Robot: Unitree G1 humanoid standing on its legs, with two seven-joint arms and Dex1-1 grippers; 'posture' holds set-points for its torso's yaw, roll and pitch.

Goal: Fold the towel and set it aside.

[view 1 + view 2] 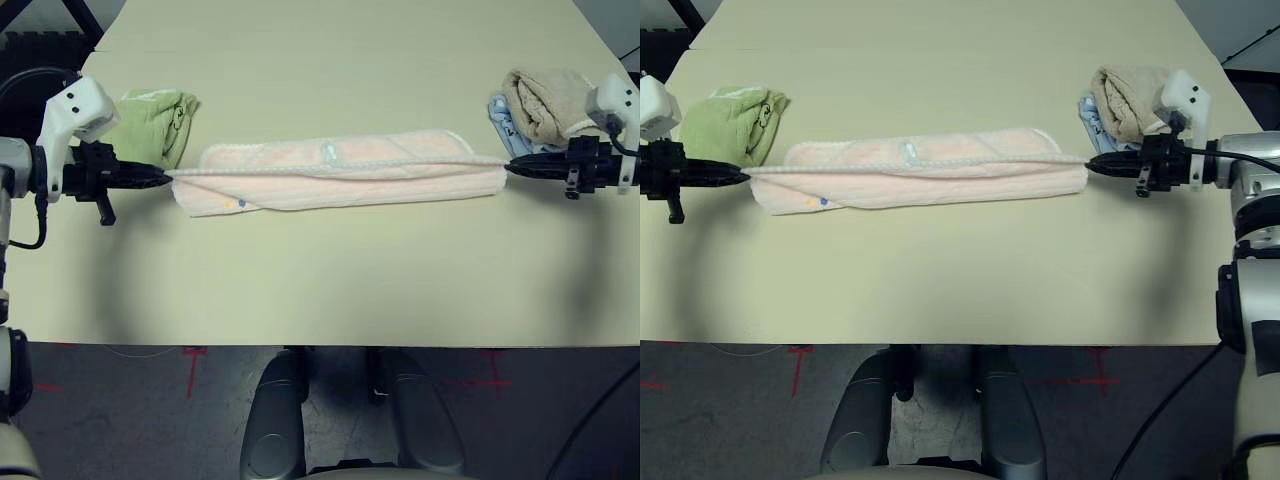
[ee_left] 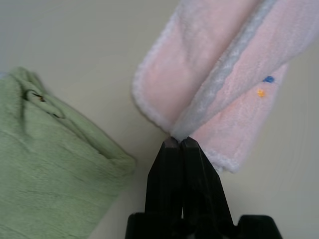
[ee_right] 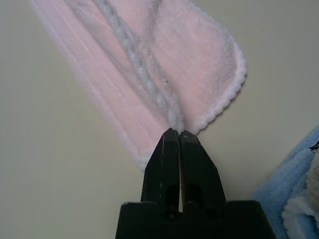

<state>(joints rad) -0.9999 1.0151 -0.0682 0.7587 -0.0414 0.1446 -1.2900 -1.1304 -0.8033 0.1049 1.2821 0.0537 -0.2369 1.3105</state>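
Note:
The pale pink towel (image 1: 340, 172) lies folded into a long strip across the middle of the table, its white scalloped trim stretched taut between my two grippers. At its left end my left gripper (image 1: 165, 177) is shut on the trim; the left wrist view shows the fingertips pinching the towel (image 2: 224, 89) corner. My right gripper (image 1: 508, 167) is shut on the trim at the right end, and the right wrist view shows the towel (image 3: 149, 74) edge caught between the tips. Small blue and orange embroidered dots (image 2: 264, 85) sit near the left end.
A crumpled light green towel (image 1: 155, 122) lies just behind my left gripper. A beige towel (image 1: 545, 102) on a blue one (image 1: 503, 125) sits behind my right gripper. The table (image 1: 320, 290) stretches bare in front of the pink towel and far behind it.

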